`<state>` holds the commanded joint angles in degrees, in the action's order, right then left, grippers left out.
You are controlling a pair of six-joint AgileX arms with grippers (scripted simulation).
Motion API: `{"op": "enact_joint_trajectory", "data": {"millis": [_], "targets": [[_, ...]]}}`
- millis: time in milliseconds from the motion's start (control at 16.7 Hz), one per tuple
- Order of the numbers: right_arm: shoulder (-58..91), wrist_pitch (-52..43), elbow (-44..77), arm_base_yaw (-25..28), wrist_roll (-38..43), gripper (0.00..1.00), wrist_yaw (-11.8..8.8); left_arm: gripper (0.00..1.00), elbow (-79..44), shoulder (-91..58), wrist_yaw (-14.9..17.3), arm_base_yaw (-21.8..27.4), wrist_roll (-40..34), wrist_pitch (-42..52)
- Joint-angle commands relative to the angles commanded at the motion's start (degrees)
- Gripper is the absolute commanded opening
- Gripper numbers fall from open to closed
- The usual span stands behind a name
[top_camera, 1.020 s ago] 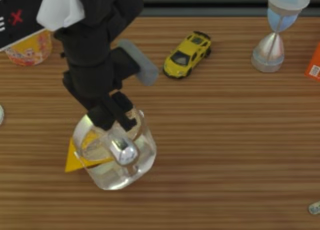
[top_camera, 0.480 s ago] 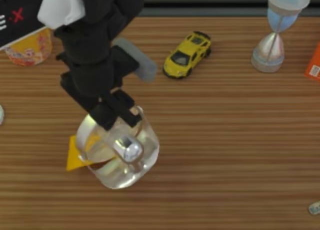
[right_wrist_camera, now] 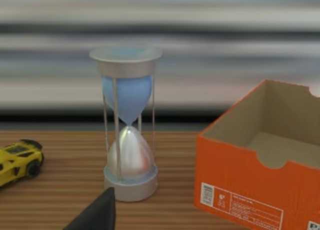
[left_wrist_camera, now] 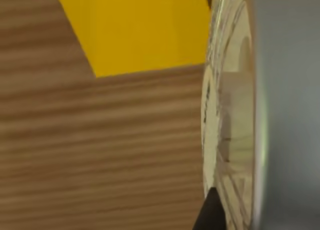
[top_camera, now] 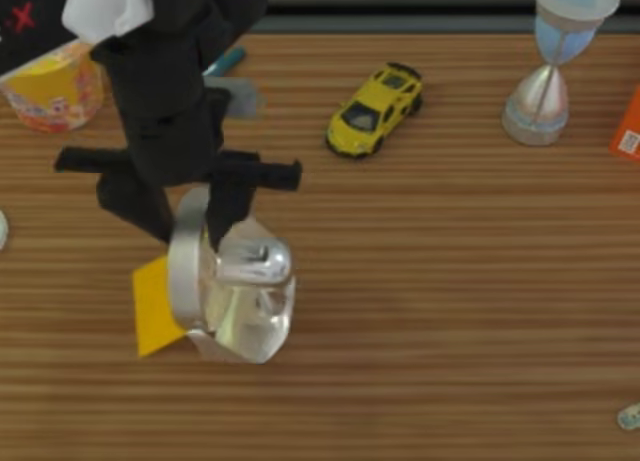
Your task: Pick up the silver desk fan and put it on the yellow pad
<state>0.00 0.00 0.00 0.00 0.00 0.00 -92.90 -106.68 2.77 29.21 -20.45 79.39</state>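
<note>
While the left claw [top_camera: 195, 216] pinches the ring guard of the silver desk fan [top_camera: 235, 291], the fan stands in the lower left of the top view.
Its base overlaps the right part of the yellow pad [top_camera: 155, 306], whose left half lies bare on the wooden table [top_camera: 450, 281]; the left wrist view shows the guard's rim beside the yellow square. Farther out, a yellow toy car [top_camera: 375, 108] sits upper centre, an hourglass [top_camera: 545, 86] upper right, an orange box [right_wrist_camera: 260, 165] beside it, and a patterned cup [top_camera: 55, 91] upper left. The right claw shows only a dark fingertip [right_wrist_camera: 97, 212]; whether it is spread I cannot tell.
</note>
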Motion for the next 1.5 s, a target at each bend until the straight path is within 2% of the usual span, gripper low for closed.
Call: {"op": "enact_joint_trajectory", "data": {"millis": [480, 660, 780, 960, 1080, 1500], "targets": [[0.00, 0.00, 0.00, 0.00, 0.00, 1.00, 0.00, 0.00, 1.37, 1.76, 2.81, -4.11, -53.90, 1.31], [0.00, 0.00, 0.00, 0.00, 0.00, 1.00, 0.00, 0.00, 2.31, 3.14, 3.72, -5.64, -70.66, 1.11], [0.00, 0.00, 0.00, 0.00, 0.00, 1.00, 0.00, 0.00, 2.90, 4.21, 4.25, -6.55, -79.16, 0.74], [0.00, 0.00, 0.00, 0.00, 0.00, 1.00, 0.00, 0.00, 3.61, 5.74, 4.81, -7.60, -87.31, 0.02], [0.00, 0.00, 0.00, 0.00, 0.00, 1.00, 0.00, 0.00, 3.87, 6.35, 4.98, -7.96, -89.70, -0.32], [0.00, 0.00, 0.00, 0.00, 0.00, 1.00, 0.00, 0.00, 4.68, 6.16, 4.95, -7.71, -89.82, -1.33]]}}
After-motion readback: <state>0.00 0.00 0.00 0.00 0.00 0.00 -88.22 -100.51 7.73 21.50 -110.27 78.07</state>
